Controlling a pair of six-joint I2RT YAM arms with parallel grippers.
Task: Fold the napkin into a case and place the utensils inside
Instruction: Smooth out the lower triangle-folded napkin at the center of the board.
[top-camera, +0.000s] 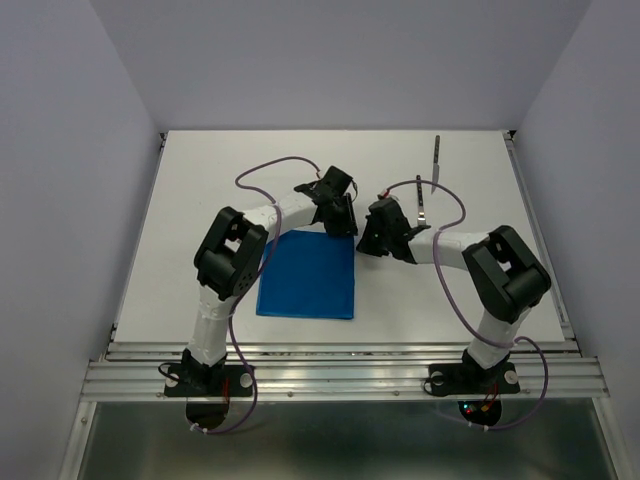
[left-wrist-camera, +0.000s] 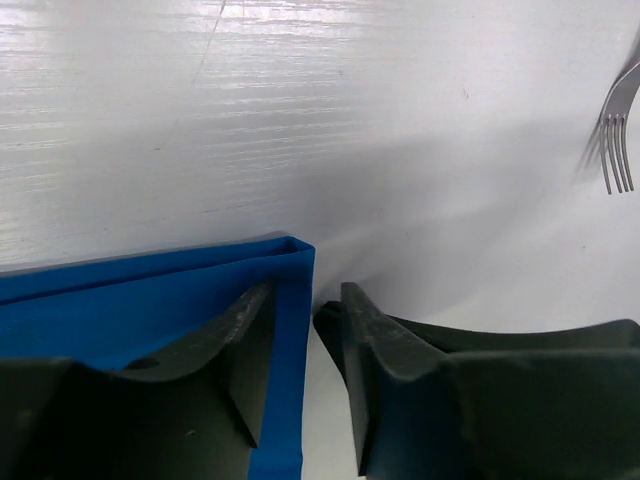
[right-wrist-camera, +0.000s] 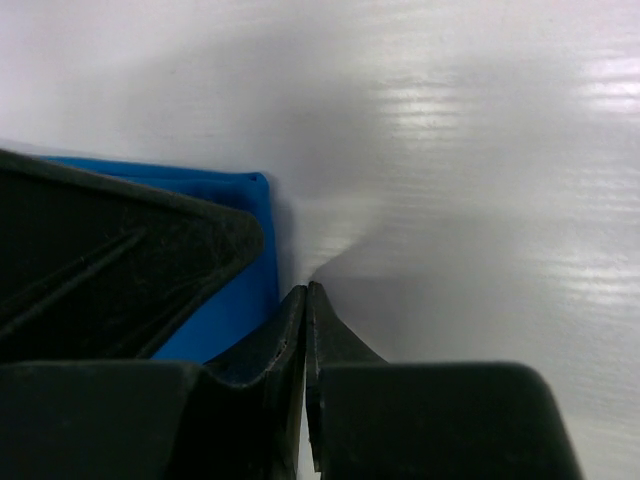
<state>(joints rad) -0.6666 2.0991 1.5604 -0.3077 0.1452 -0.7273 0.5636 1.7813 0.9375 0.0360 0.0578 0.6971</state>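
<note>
Top external view: napkin (top-camera: 306, 275) is lying folded flat on the table (top-camera: 200, 200), its far right corner hiding under the left gripper (top-camera: 342, 220). Left wrist view: jaws are standing partly apart, straddling the cloth's edge and clamping nothing. Fork (left-wrist-camera: 620, 108) is showing tines only, cut off by the frame. Right gripper (right-wrist-camera: 305, 300) is pressing its jaws together, empty, just beside that corner. Knife (top-camera: 437, 158) is lying well apart.

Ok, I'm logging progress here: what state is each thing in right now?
napkin: folded flat, no utensils inside.
fork: lying loose on table.
knife: lying loose on table.
left end effector: open, over napkin's corner.
right end effector: shut, empty.
</note>
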